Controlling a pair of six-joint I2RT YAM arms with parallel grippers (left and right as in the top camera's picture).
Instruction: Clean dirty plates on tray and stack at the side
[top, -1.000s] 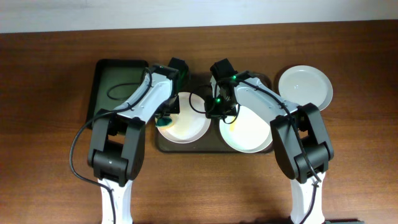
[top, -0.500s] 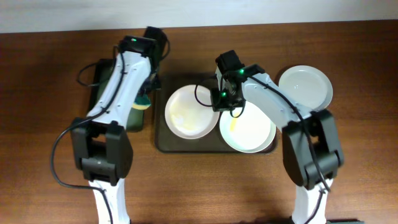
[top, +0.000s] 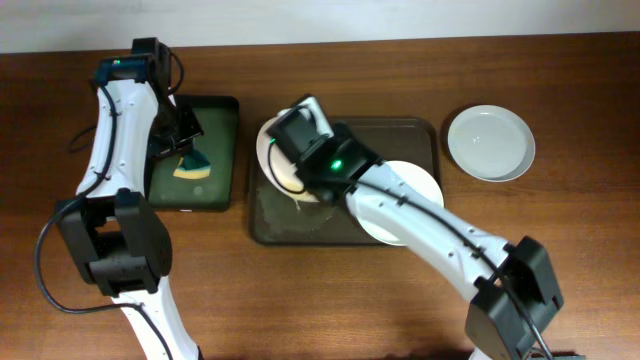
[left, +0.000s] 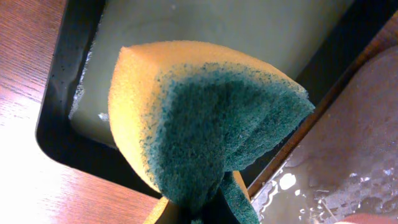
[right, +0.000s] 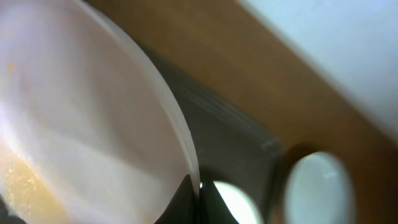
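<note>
- The right end effector (right: 196, 196) is clenched on the rim of the held plate (right: 81, 124). The plate rises steeply tilted from the fingertips, and a yellow smear (right: 25, 180) shows on its face, so by my reading it is not yet clean.
- That pinch takes only a thin edge. The plate looks wet and most of its weight sits far out from the fingertips — it could swivel or slide out of the grip.
- Below that end effector lies the tray (top: 400, 135), with the second plate (top: 415, 190) on it just to one side under the forearm. A dropped plate would likely land on one or the other (chipping is the worry).
- The left end effector (top: 186, 143) grasps the sponge (left: 205, 124), squeezing it at its upper end so the pad hangs below the fingertips. Beneath it is the green tray (top: 215, 115), which seems to hold water.
- A hard scrub against a plate held only by its rim could lever it loose — the push should go toward the gripping fingers, not across them.
- The two arms must close in on each other for scrubbing; a careless approach risks the wrists knocking together.
- The sponge may drip on the bench between the trays.
- The third plate (top: 490, 143) sits on the bench well beyond the right end effector; stacking the smeared plate there would soil it.
</note>
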